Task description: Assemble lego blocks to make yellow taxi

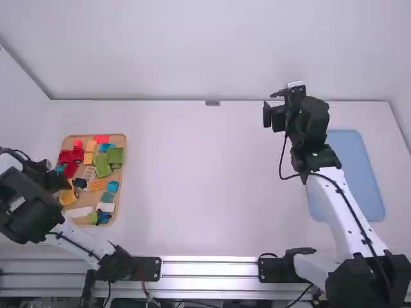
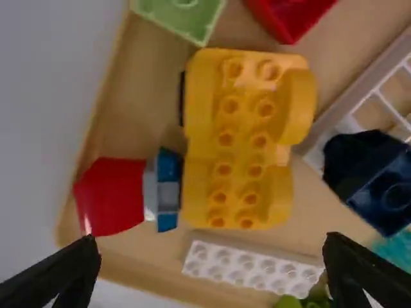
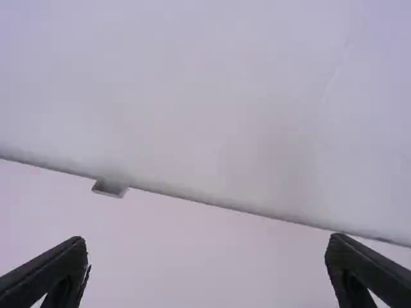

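On the worktop [image 1: 192, 192], at the left arm's side, a tray [image 2: 148, 83] carries the lego blocks [image 1: 103, 165]. Largest in the left wrist view is a yellow car-shaped piece [image 2: 237, 141], with two lines of round studs and arched bulges along one side. Near it lie a red piece [image 2: 112, 196] and a slim white brick [image 2: 250, 266]; a smaller blue-and-grey piece [image 2: 168, 189] sits between the red and the yellow.

The worktop is smooth and white, the tray wood-coloured with rounded corners, the blue mat [image 1: 356, 173] flat, the blocks plasticky.

The left hand [image 1: 61, 181] is over the tray, its fingers wide apart; the right hand [image 1: 270, 106] is above the worktop's far side, fingers also wide apart. In the high view the left hand covers part of the tray. The white lattice piece [image 2: 379, 90] is cut off by the left wrist view's edge, and a black sliver beside the yellow piece is too blurred to name
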